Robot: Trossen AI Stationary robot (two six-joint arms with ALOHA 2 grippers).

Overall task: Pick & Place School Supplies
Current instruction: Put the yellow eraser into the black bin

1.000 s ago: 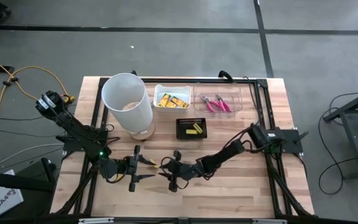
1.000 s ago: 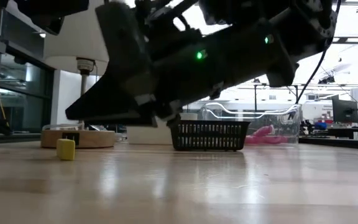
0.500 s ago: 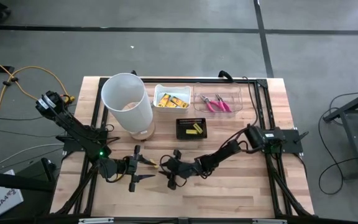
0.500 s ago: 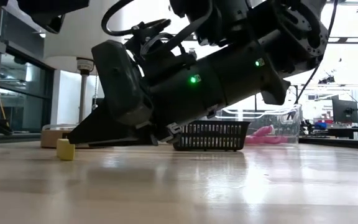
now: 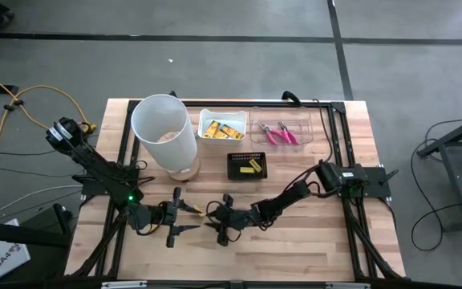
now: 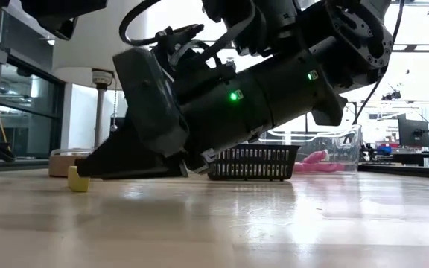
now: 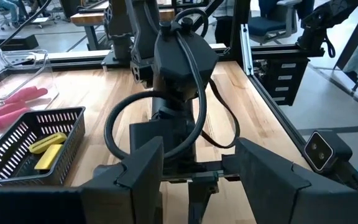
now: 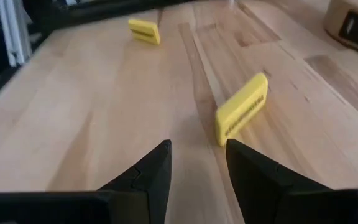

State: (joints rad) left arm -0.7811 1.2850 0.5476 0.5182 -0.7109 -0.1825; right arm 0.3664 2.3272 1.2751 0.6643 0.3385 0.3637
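Observation:
A small yellow block (image 8: 241, 109) lies flat on the wooden table just ahead of my right gripper (image 8: 197, 152), a little to the far side of its open fingers. In the low view the block (image 6: 78, 179) sits at the tip of the lowered fingers; I cannot tell whether they touch it. A second yellow packet (image 8: 145, 30) lies farther on. My right gripper (image 5: 210, 218) points toward the table's left. My left gripper (image 5: 191, 218) faces it from the left, open and holding nothing, its fingers (image 7: 145, 171) framing the right arm.
A lamp with a tall white shade (image 5: 164, 132) stands at the far left. Along the far edge are a white tray (image 5: 221, 127) of yellow packets and a clear tray (image 5: 281, 132) with pink-handled pliers. A black basket (image 5: 247, 166) with yellow items sits mid-table. Bare wood lies toward the near edge.
My right gripper has sunk toward the table and tipped its fingers down, and its tips have come up close to the yellow block. The block has stayed where it was.

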